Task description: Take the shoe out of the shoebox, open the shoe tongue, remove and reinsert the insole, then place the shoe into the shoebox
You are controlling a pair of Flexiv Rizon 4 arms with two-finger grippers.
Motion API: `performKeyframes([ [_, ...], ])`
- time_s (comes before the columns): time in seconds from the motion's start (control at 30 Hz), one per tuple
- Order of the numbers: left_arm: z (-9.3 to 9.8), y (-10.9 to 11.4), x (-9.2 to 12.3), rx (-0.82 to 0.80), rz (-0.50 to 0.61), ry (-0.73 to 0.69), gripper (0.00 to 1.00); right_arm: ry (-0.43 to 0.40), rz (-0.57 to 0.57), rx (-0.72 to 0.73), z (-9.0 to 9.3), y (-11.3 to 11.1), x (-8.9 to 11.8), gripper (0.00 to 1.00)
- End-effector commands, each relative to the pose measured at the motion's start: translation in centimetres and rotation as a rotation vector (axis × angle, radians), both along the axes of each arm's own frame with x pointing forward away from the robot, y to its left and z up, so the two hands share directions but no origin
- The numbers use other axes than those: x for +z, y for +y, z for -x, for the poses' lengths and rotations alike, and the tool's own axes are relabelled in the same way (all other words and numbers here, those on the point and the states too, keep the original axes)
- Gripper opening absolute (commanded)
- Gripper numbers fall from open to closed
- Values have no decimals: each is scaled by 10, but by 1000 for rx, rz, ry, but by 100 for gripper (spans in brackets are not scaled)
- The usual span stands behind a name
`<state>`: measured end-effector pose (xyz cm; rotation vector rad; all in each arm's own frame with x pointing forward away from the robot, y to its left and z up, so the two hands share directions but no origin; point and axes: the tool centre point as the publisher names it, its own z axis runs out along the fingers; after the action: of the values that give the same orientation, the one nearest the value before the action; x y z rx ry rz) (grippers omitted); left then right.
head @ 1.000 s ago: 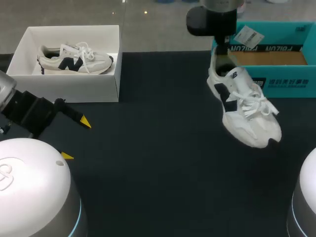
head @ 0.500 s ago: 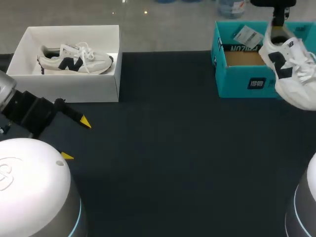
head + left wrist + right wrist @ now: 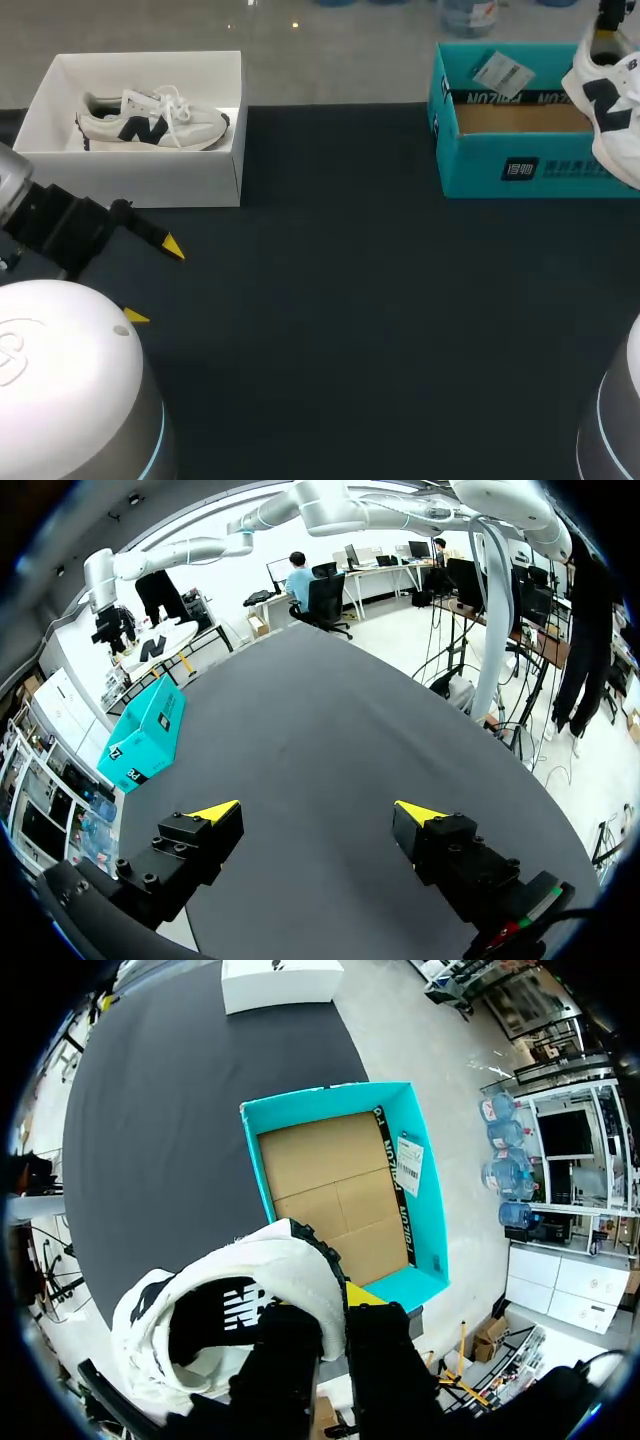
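Right wrist view: gripper (image 3: pixel 335 1312) pinches white shoe (image 3: pixel 235 1295) above rectangular teal shoebox (image 3: pixel 320 1180)

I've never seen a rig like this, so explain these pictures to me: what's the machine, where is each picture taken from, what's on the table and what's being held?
This is a robot with two arms at a table. One picture looks down from above and behind it; the two round ones come from cameras on its wrists. On the table stand a white box holding one sneaker, and a teal shoebox. The right gripper pinches a second sneaker by its heel, in the air by the teal shoebox. The left gripper is open, holding nothing.
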<state>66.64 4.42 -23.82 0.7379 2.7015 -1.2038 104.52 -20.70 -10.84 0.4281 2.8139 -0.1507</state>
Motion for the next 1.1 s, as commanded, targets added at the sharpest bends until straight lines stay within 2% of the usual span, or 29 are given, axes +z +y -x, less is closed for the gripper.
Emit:
performKeyframes([
  [0.03, -1, 0, 0, -2, -3, 2, 100, 28, 13, -10, -7, 4, 4, 0],
  [0.83, -1, 0, 0, -2, -3, 2, 100, 28, 13, -10, -7, 4, 4, 0],
  [0.9, -1, 0, 0, -2, -3, 2, 100, 53, 72, -57, -14, 10, 7, 0],
  [0.93, -1, 0, 0, -2, -3, 2, 100, 62, 65, -79, -17, 11, 7, 0],
  [1.1, -1, 0, 0, -2, -3, 2, 100, 94, 145, -321, -30, 15, 16, 0],
])
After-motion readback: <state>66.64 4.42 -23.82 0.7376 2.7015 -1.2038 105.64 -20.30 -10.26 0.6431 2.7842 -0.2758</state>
